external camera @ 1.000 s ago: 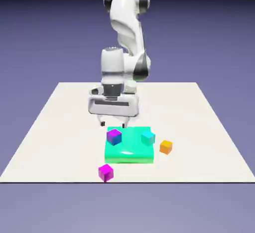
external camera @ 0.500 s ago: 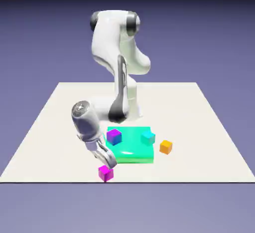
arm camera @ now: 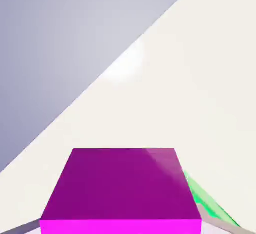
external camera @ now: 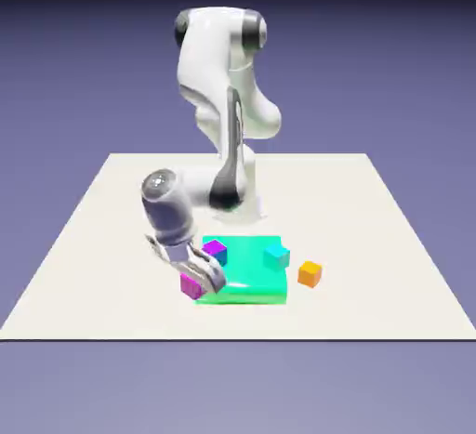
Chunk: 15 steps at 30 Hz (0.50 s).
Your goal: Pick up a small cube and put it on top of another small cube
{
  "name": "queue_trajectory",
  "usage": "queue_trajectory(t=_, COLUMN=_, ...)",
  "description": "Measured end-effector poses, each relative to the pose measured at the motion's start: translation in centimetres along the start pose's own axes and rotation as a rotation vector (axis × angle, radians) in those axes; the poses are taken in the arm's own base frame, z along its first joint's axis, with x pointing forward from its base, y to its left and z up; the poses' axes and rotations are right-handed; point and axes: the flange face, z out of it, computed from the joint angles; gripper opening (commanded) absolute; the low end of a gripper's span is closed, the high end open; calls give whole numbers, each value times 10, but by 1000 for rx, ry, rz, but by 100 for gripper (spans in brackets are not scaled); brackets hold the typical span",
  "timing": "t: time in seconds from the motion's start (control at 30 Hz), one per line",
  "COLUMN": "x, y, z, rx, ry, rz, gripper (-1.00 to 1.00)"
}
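Exterior view: gripper (external camera: 197,280) clamped on small cube (external camera: 191,284), held just off the table (external camera: 93,237) at the green block's (external camera: 251,279) left edge. Purple cube (external camera: 215,252) sits just beyond, up-right on the block; likely target.

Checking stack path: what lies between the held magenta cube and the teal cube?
The purple cube on the green block, in the exterior view.

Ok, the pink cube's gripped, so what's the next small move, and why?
Probably lift a bit higher first: the gripper is shut on the magenta cube beside the green block, and it should clear that edge before heading for the purple cube.
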Motion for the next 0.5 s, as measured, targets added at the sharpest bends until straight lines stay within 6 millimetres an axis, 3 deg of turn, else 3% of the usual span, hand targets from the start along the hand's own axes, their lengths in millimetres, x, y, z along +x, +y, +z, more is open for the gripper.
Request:
queue_trajectory(t=0.2, x=-31, y=56, z=-26, rx=-44, ry=42, rz=-218, gripper=-100)
queue_trajectory(t=0.37, x=-54, y=105, z=-36, rx=-80, ry=61, rz=-398, gripper=-100)
queue_trajectory(t=0.43, x=-55, y=106, z=-36, rx=-80, ry=61, rz=-401, gripper=-100)
queue_trajectory(t=0.5, x=-51, y=104, z=-7, rx=-80, ry=60, rz=-401, gripper=-100)
